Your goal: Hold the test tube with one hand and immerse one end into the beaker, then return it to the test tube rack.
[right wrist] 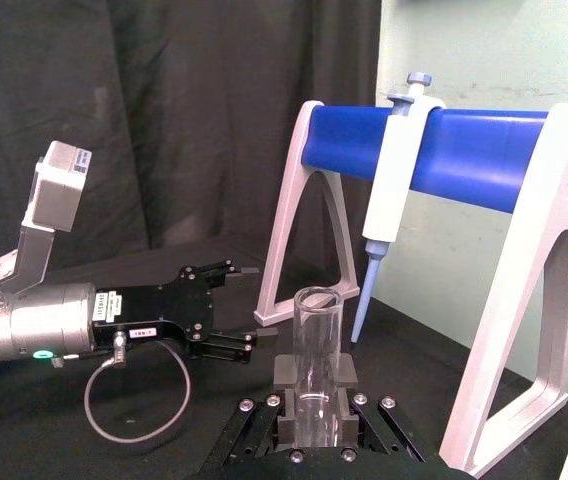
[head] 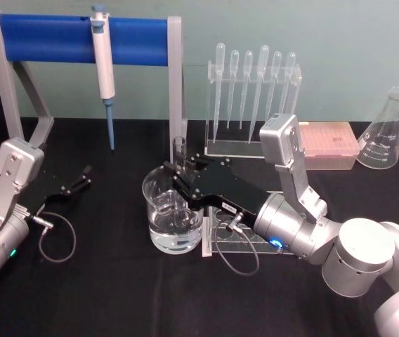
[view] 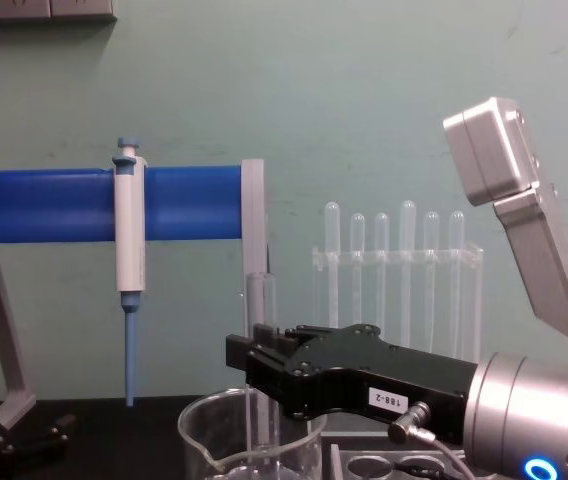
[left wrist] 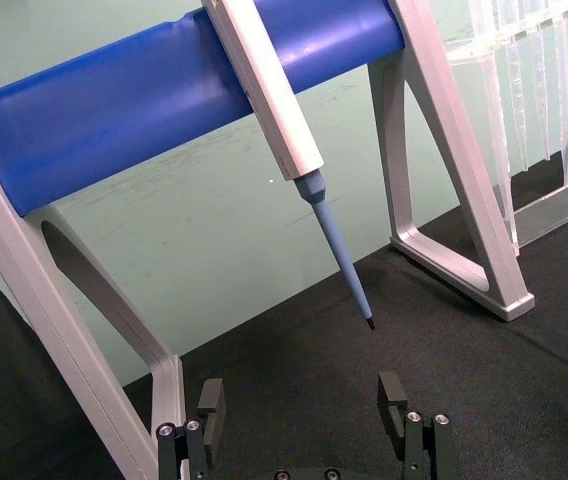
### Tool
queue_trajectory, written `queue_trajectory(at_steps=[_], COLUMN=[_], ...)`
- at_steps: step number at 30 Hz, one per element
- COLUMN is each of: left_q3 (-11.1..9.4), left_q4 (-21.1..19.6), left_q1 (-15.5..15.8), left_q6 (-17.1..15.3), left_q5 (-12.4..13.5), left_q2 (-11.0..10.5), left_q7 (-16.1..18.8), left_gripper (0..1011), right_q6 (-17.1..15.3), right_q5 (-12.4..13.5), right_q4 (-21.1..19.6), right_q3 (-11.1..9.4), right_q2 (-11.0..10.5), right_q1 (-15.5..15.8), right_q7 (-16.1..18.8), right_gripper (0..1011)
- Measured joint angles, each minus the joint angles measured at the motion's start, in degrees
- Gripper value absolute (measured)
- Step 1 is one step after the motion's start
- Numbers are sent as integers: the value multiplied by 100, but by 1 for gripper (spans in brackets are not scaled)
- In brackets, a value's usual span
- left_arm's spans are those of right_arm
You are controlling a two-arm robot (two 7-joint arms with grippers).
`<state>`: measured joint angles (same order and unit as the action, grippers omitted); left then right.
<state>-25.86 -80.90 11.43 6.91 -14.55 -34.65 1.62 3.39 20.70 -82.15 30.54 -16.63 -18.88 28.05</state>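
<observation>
1. The black right gripper (head: 178,175) with a white label is clamped on the long clear glass test tube (head: 179,149). It holds the tube upright over the wide clear glass beaker (head: 159,188), with the tube's lower end inside the beaker's rim.
2. Whether the tube's end reaches the beaker's water cannot be told.
3. Risk: the tube stands near the beaker's far wall, so a sideways move before lifting could knock glass on glass or tip the beaker.
4. Risk: the smooth tube may slip in the grip.
5. Risk: at the clear plastic rack (head: 212,242) just right of the beaker, a misaligned tube could strike the rack's top.
6. The black left gripper (head: 84,173) sits well left of the beaker, fingers apart and empty.
</observation>
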Motion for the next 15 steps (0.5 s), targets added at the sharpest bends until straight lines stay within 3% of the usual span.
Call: queue_trajectory(at_steps=[15], left_q3=[0], left_q4=[0], left_q1=[0], left_q6=[0], left_q5=[0], left_q2=[0], left_q7=[0], left_gripper=[1000], right_q6=[0], right_q5=[0], right_q4=[0], right_q3=[0], right_q2=[0], right_q1=[0], right_q7=[0], right_gripper=[226])
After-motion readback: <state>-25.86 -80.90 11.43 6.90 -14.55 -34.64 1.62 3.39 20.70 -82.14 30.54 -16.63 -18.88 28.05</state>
